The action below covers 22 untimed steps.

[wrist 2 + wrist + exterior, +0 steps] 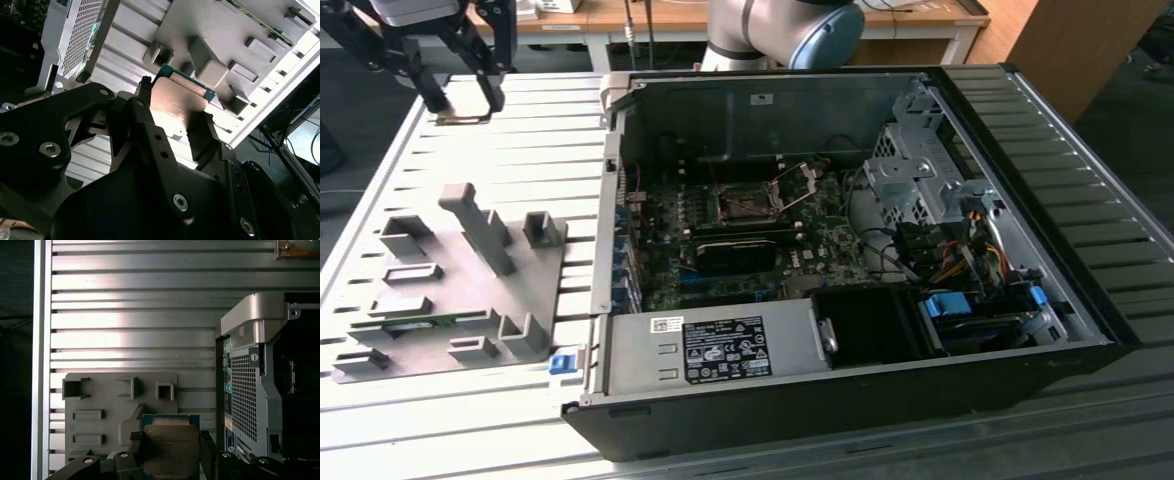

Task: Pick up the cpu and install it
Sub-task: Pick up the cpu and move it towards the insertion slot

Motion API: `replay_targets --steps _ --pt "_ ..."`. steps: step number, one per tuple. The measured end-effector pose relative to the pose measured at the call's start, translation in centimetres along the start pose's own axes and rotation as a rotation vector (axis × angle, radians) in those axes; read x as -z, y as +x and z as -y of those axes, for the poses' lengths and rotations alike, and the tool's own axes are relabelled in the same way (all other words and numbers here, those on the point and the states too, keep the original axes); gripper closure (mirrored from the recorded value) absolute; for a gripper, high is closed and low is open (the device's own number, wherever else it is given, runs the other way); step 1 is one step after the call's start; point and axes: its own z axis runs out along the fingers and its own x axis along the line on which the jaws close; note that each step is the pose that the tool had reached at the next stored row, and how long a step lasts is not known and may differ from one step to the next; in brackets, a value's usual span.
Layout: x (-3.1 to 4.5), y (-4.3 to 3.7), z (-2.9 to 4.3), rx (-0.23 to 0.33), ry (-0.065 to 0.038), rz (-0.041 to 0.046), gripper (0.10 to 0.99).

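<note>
The cpu (169, 446), a small square chip with a silvery top and a green rim, is held between my gripper's (170, 439) two black fingers, high above the grey holder plate (100, 400). In the second wrist view the cpu (176, 97) glints between the fingers (142, 102). In the exterior view my gripper (460, 100) hangs at the far left corner over the slatted table, with the cpu (462, 117) showing as a thin flat piece at its tips. The motherboard's open socket (744, 203) lies inside the computer case (854, 400), well to the exterior view's right of my gripper.
The grey holder plate (440, 290) with upright blocks and a green memory stick (400, 322) lies on the slatted table (547, 130). Inside the case are a power supply (707, 350), a drive cage (914, 165) and loose cables (961, 250). The arm's base (781, 30) stands behind the case.
</note>
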Motion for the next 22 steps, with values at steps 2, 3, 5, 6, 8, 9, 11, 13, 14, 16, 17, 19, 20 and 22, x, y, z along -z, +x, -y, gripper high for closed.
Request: replay_targets --steps 2,3,5,6,8,9,11,13,14,16,17,19,20,22 --pt "-0.02 -0.21 -0.03 0.000 0.000 0.0001 0.545" --pt "-0.03 -0.32 -0.04 0.000 0.000 0.0000 0.545" --pt "-0.05 -0.53 -0.08 0.000 0.000 0.0001 0.545" --pt "-0.05 -0.63 -0.09 0.000 0.000 0.0000 0.545" --pt "-0.07 -0.83 -0.12 0.000 0.000 0.0000 0.545" --pt "-0.07 -0.94 -0.13 0.000 0.000 0.0000 0.545" --pt "-0.09 -1.15 -0.16 0.000 0.000 0.0000 0.545" --pt "-0.10 -1.35 -0.19 0.000 0.000 0.0000 0.545" --pt "-0.11 -1.45 -0.20 0.000 0.000 0.0000 0.545" --pt "-0.14 -1.83 -0.26 0.000 0.000 0.0000 0.545" --pt "-0.15 -1.92 -0.28 0.000 0.000 0.0001 0.545" --pt "-0.16 -2.10 -0.31 0.000 0.000 0.0000 0.545" --pt "-0.17 -2.19 -0.33 0.000 0.000 0.0001 0.545" --pt "-0.19 -2.36 -0.36 0.000 0.000 0.0000 0.545"
